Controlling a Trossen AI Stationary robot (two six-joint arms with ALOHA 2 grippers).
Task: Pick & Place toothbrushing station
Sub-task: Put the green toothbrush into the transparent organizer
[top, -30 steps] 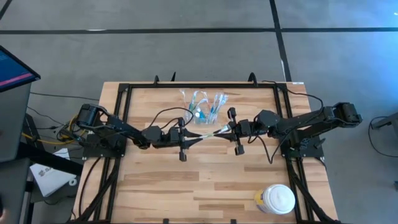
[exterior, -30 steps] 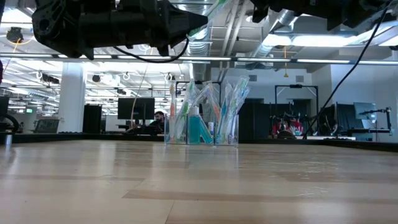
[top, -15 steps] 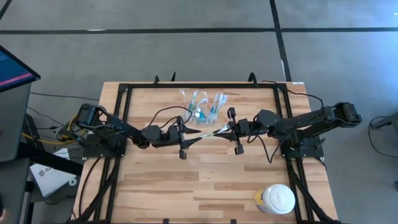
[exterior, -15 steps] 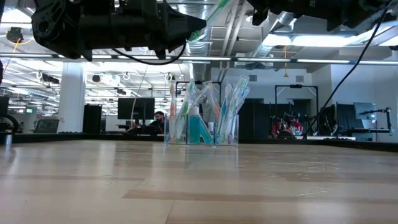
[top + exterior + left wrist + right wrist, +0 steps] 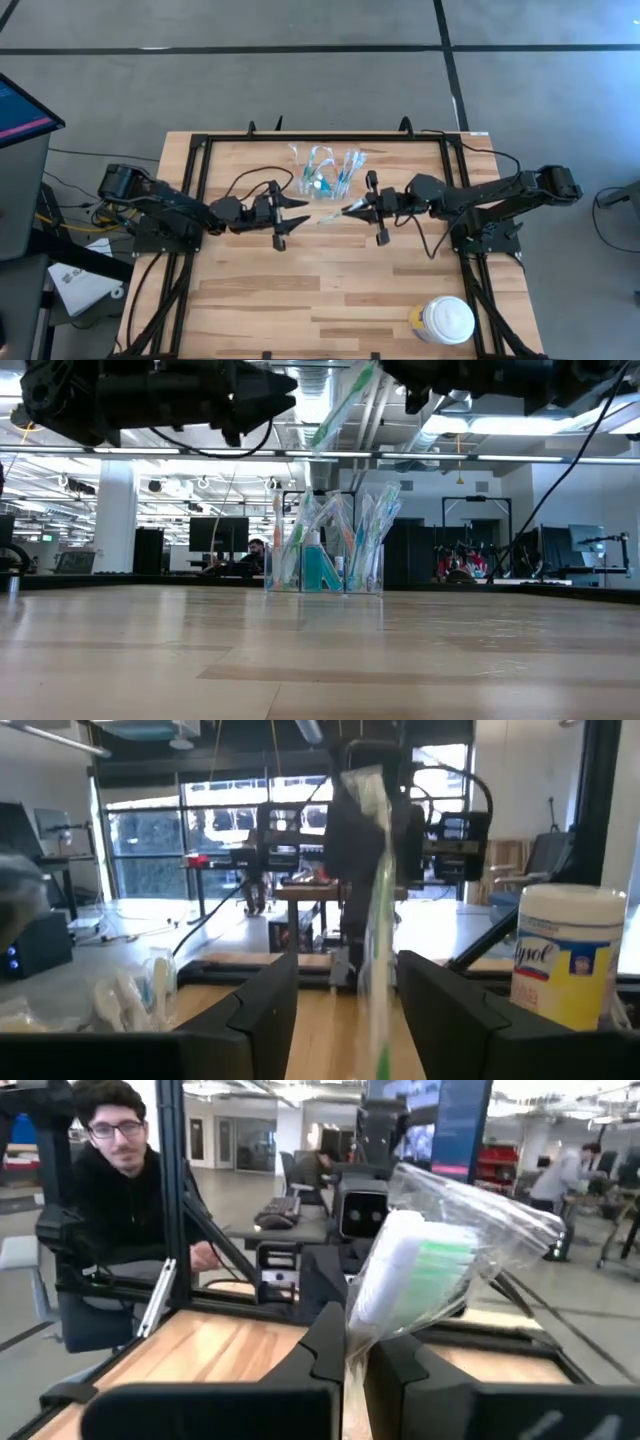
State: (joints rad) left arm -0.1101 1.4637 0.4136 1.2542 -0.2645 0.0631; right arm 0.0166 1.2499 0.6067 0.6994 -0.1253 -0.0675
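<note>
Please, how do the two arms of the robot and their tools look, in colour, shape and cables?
Both arms are black and jointed, each with loose black cables looping along it. The left tool and the right tool each carry two flat, angular black fingers in front of a short crossbar. I see no readable markings on them.

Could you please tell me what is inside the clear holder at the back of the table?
The clear holder has several toothbrushes standing upright and a teal tube between them. Their lower ends blur together; an exact count is unclear.
</note>
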